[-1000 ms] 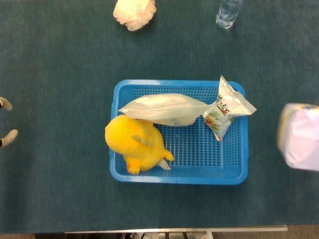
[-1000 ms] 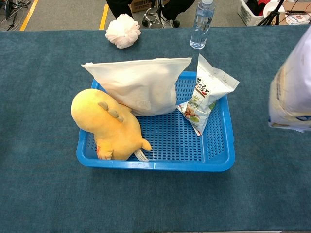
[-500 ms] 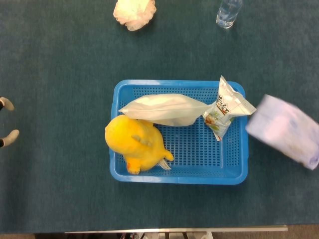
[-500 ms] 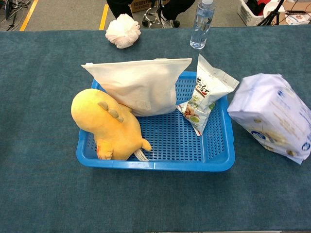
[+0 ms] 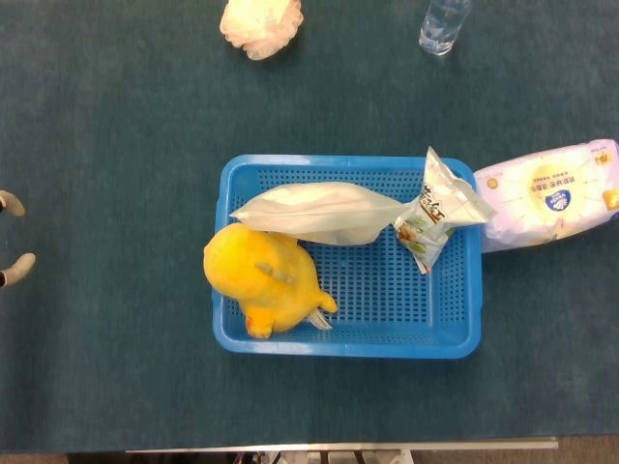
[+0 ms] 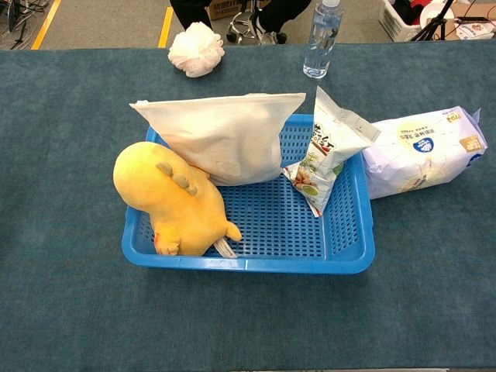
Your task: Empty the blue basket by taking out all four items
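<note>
The blue basket [image 5: 348, 346] [image 6: 248, 263] sits mid-table. A yellow plush toy [image 5: 263, 278] [image 6: 174, 203] lies in its left part, bulging over the rim. Behind it a white pouch [image 5: 319, 213] [image 6: 225, 138] stands on edge. At the right wall a snack packet [image 5: 440, 208] [image 6: 329, 151] leans, poking above the rim. Outside the basket, a pale purple pack of wipes [image 5: 551, 188] [image 6: 422, 151] lies on the table touching the right rim. Only fingertips of my left hand [image 5: 10, 270] show at the far left edge, spread apart and holding nothing. My right hand is out of sight.
A cream bath pouf [image 5: 261, 24] [image 6: 196, 48] and a clear water bottle [image 5: 443, 24] [image 6: 320, 39] stand near the table's far edge. The teal table [image 5: 116, 367] stretches to both sides of the basket.
The pack of wipes, a blur in the air at the right before, has come down and now lies still on the table beside the basket. The left fingertips barely moved.
</note>
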Controlling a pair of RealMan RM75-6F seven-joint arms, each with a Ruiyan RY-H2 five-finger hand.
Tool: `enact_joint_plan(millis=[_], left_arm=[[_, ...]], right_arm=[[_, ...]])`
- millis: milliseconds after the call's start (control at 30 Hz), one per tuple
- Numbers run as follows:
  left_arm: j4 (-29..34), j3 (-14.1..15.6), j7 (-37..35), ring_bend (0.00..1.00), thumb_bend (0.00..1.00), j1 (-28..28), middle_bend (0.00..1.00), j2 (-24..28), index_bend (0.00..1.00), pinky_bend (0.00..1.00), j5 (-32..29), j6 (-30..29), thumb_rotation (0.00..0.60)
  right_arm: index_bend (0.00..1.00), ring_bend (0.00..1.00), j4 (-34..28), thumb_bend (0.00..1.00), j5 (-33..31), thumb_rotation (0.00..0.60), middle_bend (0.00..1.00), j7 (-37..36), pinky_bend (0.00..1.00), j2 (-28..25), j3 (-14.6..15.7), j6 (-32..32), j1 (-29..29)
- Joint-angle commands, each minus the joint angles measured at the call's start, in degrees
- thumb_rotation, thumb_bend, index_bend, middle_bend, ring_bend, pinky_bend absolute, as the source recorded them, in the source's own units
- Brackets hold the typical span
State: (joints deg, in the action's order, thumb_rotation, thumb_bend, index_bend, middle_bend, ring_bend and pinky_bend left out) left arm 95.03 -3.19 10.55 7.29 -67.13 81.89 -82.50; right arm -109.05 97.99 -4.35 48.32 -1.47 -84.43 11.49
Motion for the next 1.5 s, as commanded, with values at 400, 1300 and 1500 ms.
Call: enact_joint_plan(millis=[400,1300,1500], left_arm=[[-1.09,0.12,-1.65,0.29,0.1,-0.43,0.42,-0.04,0.44,0.48,-0.32,-0.13,0.6],[-2.6,0.34,-3.44,0.29,0.11,-0.49,0.42,-0.72,0.44,0.48,-0.42,0.53,0.6],[-2.83,0.4,-4.09,0.29,0.1,-0.85,0.42,-0.61,0.44,0.48,-0.66,0.32,0.6]], right_arm=[[0.19,0.18,6.05,0.0,0.82,0.6,0.22,15.24,0.44,7.93,-2.4,13.81,9.58],[0.19,0.12,18.7,0.0,9.47,0.6,0.19,29.24,0.4,18.9,-1.93,18.03,17.67],[0.19,0.1,22.48,0.0,11.47,0.6,0.18,26.77,0.39,21.52,-1.72,17.43,20.04]])
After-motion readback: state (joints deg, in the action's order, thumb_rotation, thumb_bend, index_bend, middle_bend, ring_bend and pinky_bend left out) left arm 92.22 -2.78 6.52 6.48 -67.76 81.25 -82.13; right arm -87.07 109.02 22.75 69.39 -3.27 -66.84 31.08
